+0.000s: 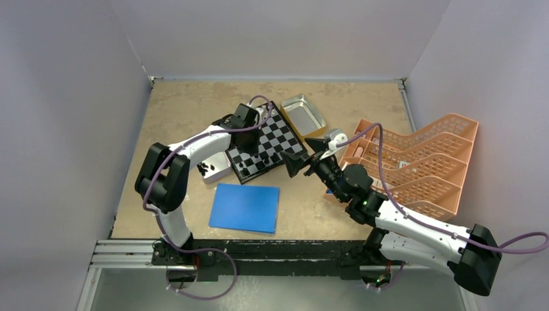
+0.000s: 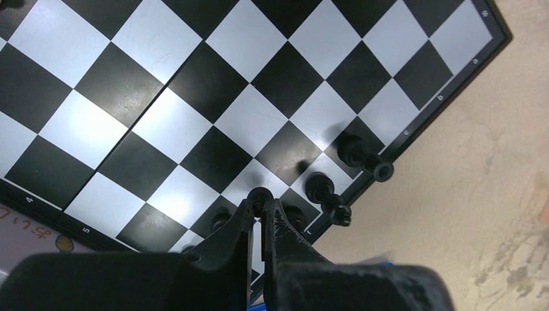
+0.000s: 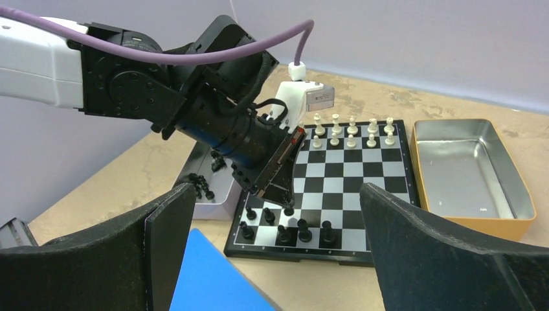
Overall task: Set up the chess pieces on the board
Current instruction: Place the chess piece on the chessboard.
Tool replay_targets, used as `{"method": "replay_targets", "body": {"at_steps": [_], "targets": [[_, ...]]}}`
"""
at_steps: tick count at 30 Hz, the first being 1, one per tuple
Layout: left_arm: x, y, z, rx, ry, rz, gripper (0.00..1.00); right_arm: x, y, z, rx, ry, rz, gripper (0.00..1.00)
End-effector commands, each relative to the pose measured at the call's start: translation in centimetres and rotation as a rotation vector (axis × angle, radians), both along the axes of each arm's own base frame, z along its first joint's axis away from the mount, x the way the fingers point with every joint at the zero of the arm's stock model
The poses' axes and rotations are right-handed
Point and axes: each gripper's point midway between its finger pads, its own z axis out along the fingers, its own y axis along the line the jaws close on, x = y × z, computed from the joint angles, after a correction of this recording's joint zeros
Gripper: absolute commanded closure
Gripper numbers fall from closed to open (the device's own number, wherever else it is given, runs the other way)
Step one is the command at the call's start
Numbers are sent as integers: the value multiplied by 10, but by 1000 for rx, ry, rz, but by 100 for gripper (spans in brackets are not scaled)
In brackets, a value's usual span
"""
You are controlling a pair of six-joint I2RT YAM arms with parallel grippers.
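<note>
The board (image 1: 275, 133) lies at mid-table, with silvery-white pieces (image 3: 353, 129) lined along its far edge and several black pieces (image 3: 304, 230) on its two near rows. My left gripper (image 2: 260, 206) is shut on a black pawn (image 2: 260, 194), held at or just above a second-row square near the board's near corner. It also shows in the right wrist view (image 3: 288, 206) and the top view (image 1: 264, 157). My right gripper (image 1: 289, 165) is wide open and empty. It hovers off the board's near edge, facing it (image 3: 275, 214).
A grey tray (image 3: 194, 170) left of the board holds several loose black pieces (image 3: 204, 186). A shiny metal tray (image 3: 511, 184) sits right of the board. A blue sheet (image 1: 245, 207) lies near the front. An orange file rack (image 1: 427, 162) stands at the right.
</note>
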Motion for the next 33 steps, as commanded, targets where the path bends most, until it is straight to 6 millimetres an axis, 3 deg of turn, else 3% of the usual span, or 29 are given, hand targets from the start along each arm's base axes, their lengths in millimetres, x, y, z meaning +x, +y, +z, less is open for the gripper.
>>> {"method": "replay_targets", "body": {"at_steps": [1, 13, 33], "targets": [[18, -3, 13, 9, -71, 17, 100, 0, -4, 12, 45, -27, -18, 1], [11, -3, -4, 20, -39, -13, 100, 4, 0, 7, 17, -17, -26, 1], [-2, -4, -8, 24, 9, -33, 98, 6, -3, 7, 2, -14, -44, 1]]}}
